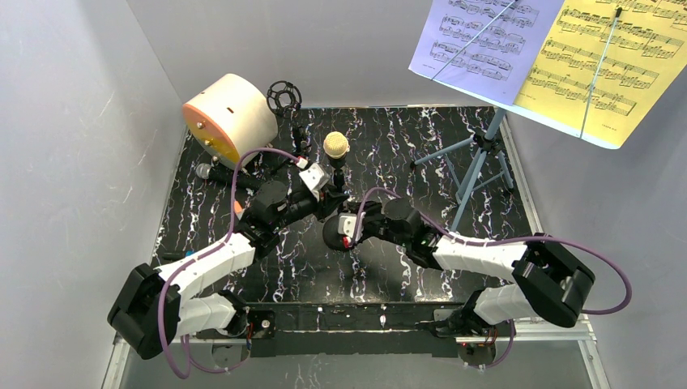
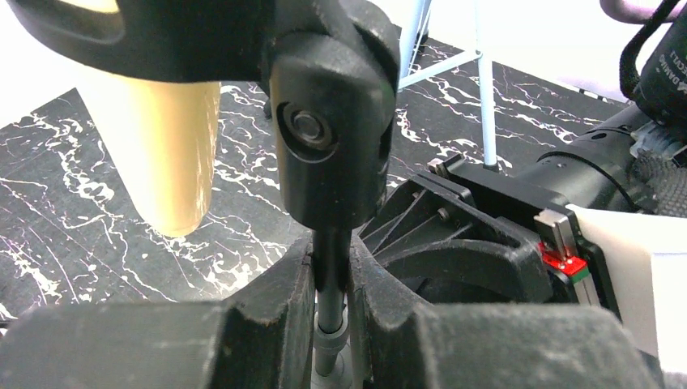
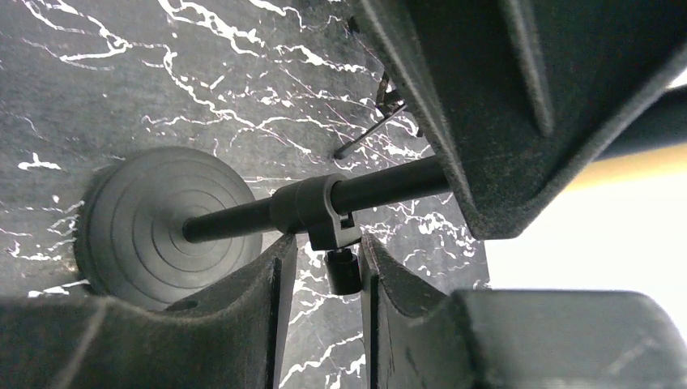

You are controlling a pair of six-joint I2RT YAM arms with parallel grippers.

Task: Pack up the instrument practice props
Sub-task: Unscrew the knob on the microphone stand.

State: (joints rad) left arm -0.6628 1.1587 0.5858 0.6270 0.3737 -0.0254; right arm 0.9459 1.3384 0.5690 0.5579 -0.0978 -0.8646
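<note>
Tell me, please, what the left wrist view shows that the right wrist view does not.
Only left wrist: the microphone clip and the blue rack legs. Only right wrist: the round base, and the collar knob between the right gripper's parted fingers. Both: the black pole and the marbled table.

two microphones (image 1: 336, 146), two sheets (image 1: 486, 36), two poles (image 3: 235, 217), one rack (image 1: 478, 166).

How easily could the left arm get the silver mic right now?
Probably not yet. The left gripper is clamped on the pole and must let go first. After that it looks reachable: the silver mic lies uncovered on that arm's side, by the cylinder.
</note>
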